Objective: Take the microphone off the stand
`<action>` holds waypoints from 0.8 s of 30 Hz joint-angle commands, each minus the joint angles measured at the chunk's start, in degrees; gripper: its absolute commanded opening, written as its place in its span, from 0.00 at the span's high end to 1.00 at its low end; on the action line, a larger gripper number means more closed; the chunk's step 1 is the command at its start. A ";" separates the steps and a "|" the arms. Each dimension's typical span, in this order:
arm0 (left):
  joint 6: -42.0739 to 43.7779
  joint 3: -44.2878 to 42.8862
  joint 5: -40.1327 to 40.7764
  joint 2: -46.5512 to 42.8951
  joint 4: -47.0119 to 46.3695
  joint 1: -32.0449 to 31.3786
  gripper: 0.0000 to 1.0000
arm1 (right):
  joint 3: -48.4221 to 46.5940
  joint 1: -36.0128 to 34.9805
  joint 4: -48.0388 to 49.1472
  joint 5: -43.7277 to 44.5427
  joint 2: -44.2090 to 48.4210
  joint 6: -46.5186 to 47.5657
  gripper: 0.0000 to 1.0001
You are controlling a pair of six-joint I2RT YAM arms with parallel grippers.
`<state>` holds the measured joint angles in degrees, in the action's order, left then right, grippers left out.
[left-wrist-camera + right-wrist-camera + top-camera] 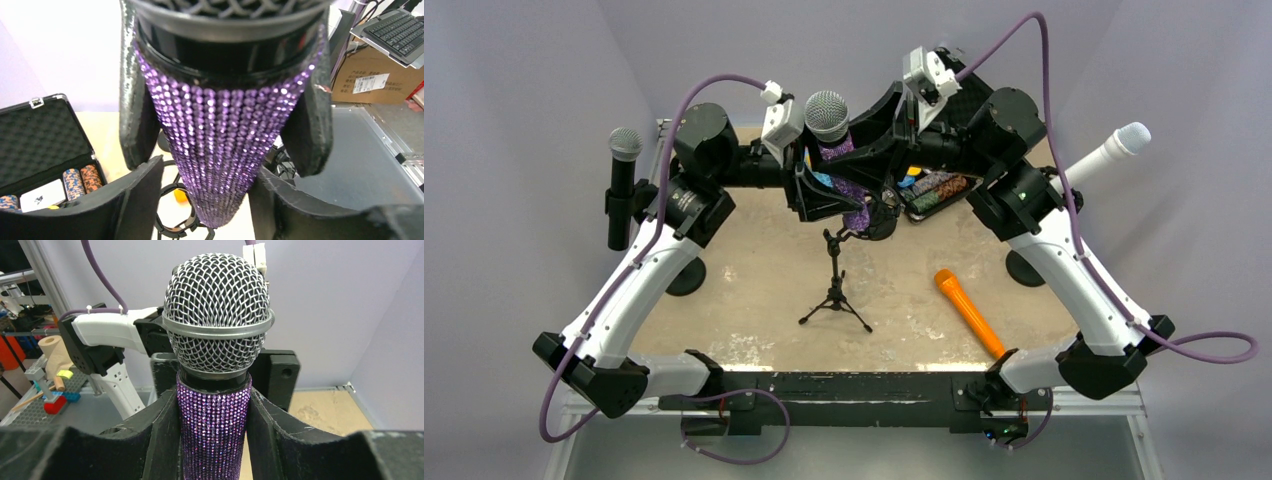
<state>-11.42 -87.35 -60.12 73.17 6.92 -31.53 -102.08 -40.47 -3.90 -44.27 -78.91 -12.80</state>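
The right tool (214, 410) pinches the silver-headed purple rhinestone microphone (218, 315) under its collar; the left tool (205, 172) stands spread around its lower body. Its tail hangs near the top of the black tripod stand (835, 290); an orange microphone (969, 312) lies well apart, near the table (754, 290) edge.

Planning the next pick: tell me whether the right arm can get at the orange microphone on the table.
Probably not yet. The orange microphone lies in the open, nothing over it, but the right gripper is shut on the purple microphone, so it must let go first.
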 commanded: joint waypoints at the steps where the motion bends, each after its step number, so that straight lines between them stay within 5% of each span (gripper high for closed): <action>1: -0.96 -0.42 -2.11 0.20 -1.42 0.07 0.44 | -4.72 0.73 7.67 1.82 0.55 0.23 1.00; 5: -0.53 -1.70 -2.76 0.77 -1.73 0.06 1.00 | -2.78 0.83 6.86 3.22 0.78 -0.08 1.00; 9: 0.03 -2.35 -2.31 0.39 -1.47 0.23 1.00 | -0.32 0.83 5.54 3.46 1.66 0.26 0.89; 11: 0.57 -2.51 -2.06 0.14 -1.18 0.37 1.00 | 0.99 0.82 4.25 3.15 2.21 0.90 0.62; 13: 1.68 -2.84 -1.86 0.00 -0.11 0.54 1.00 | 1.85 0.80 2.15 3.26 2.90 2.34 0.49; 24: 7.38 -5.07 -0.76 -0.13 5.65 0.61 1.00 | 5.02 1.33 -4.14 4.05 5.16 3.13 0.35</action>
<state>-6.26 -88.68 -61.01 73.52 13.61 -31.20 -98.24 -39.40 -6.55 -41.23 -75.11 -9.78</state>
